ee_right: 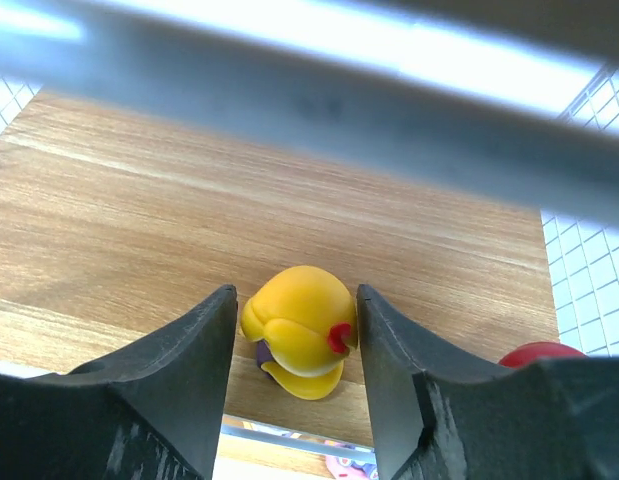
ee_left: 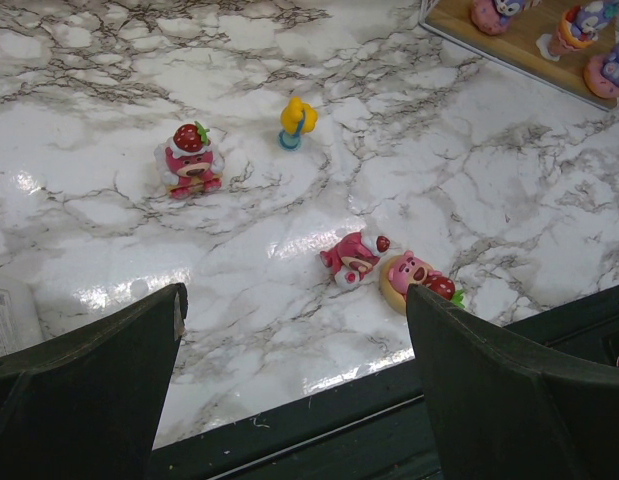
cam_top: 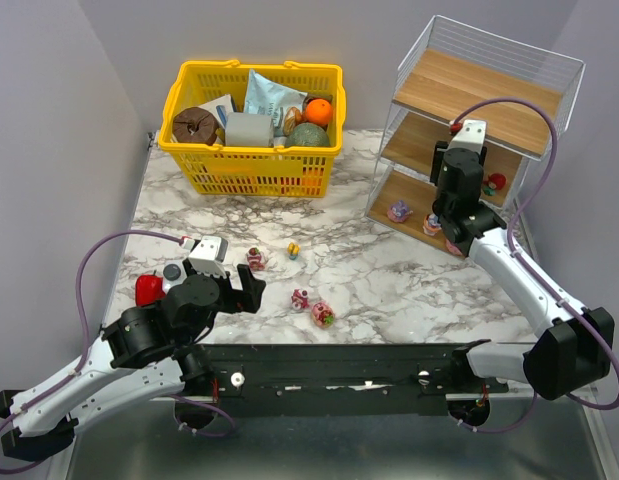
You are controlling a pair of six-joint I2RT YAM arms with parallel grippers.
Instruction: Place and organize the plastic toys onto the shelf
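My right gripper flanks the duck on the shelf — pressing it or loose, I cannot tell; my left gripper gapes wide, empty — pink toys just ahead

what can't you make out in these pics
- Right wrist view: whether the right gripper touches the yellow duck; its fingers flank it closely.
- Right wrist view: a red toy, mostly hidden behind a gripper finger.
- Right wrist view: the back of the shelf, behind a blurred wire.
- Top view: the duck, hidden by the right arm.
- Left wrist view: purple toys, cut off by the top edge.
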